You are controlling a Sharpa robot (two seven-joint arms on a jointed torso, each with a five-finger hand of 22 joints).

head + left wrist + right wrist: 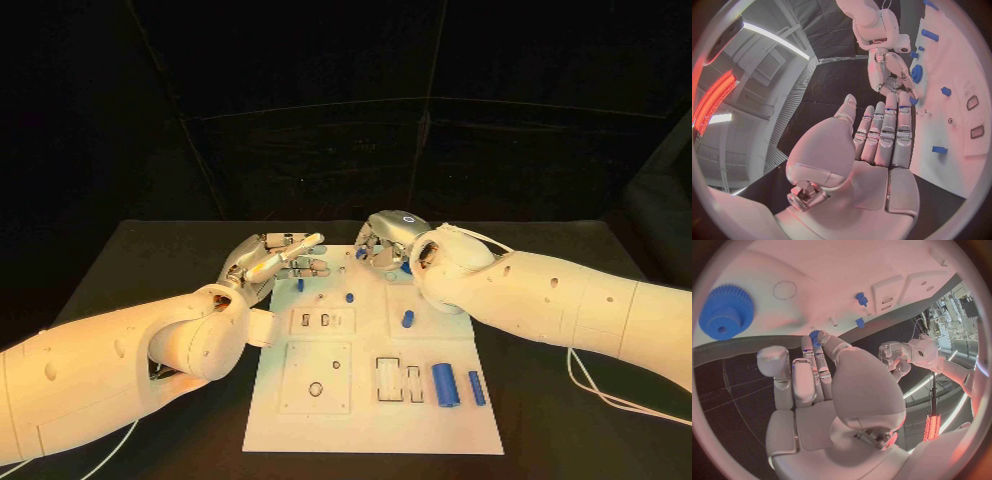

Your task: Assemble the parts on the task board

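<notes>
both hands are held over the far end of the task board (274,425). the right hand (384,243) is curled above the far edge, and in the right wrist view a small blue part (814,336) is seen pinched at its fingertips (811,345), probably a little gear being carried toward a post; a large blue gear (726,311) is already seated on the board close by. the left hand (274,256) is kept beside the board's far left corner with fingers stretched out straight and together, nothing gripped, likely parked there so the board is steadied or the way is left free. two blue cylinders (446,385) are laid at the near right next to empty slots, and small blue pegs (407,319) are scattered mid-board, so much is judged left undone.
</notes>
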